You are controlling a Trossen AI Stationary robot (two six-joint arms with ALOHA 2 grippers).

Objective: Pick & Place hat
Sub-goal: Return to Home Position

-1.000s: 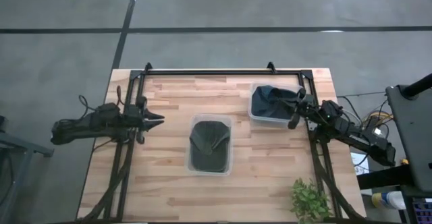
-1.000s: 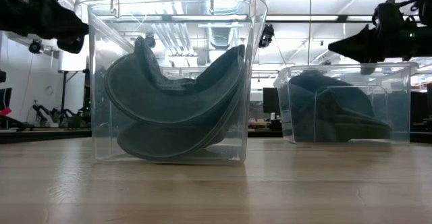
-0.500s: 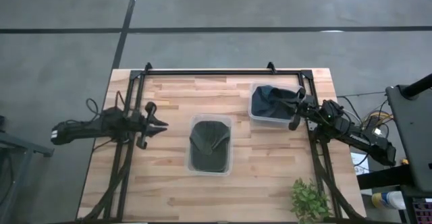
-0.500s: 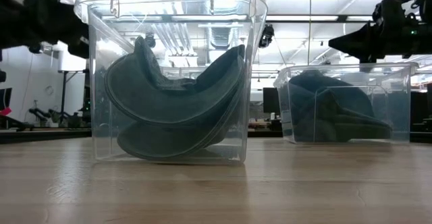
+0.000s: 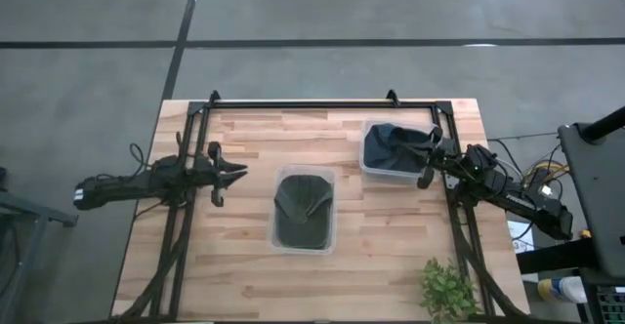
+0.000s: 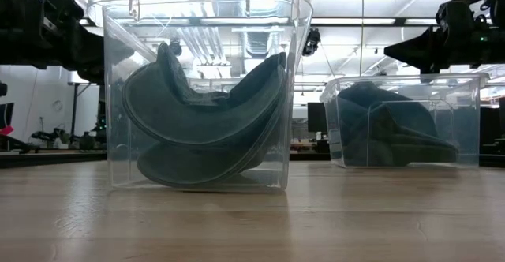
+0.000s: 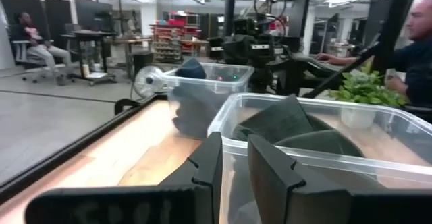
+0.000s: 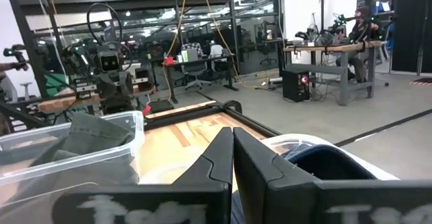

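A dark hat (image 5: 301, 207) lies crumpled in a clear bin (image 5: 276, 228) at the table's middle. It also shows in the low view (image 6: 205, 112) and the left wrist view (image 7: 290, 123). A second dark hat (image 5: 395, 143) sits in a clear bin (image 5: 368, 166) at the far right, part of it poking up above the rim. My left gripper (image 5: 239, 174) hovers left of the middle bin and points at it, its fingers a narrow gap apart (image 7: 234, 150) and empty. My right gripper (image 5: 426, 171) is shut and empty, above the right edge of the far right bin (image 8: 233, 133).
A black frame rail (image 5: 322, 103) runs along the table's far edge, with rails down both sides. A small green plant (image 5: 447, 290) stands at the near right corner. A person (image 7: 418, 48) sits beyond the table in the left wrist view. Bare wood lies near the front edge.
My left gripper has come down and gone toward the table's right, closer to the middle bin. The hats, the bins and my right gripper have kept still.
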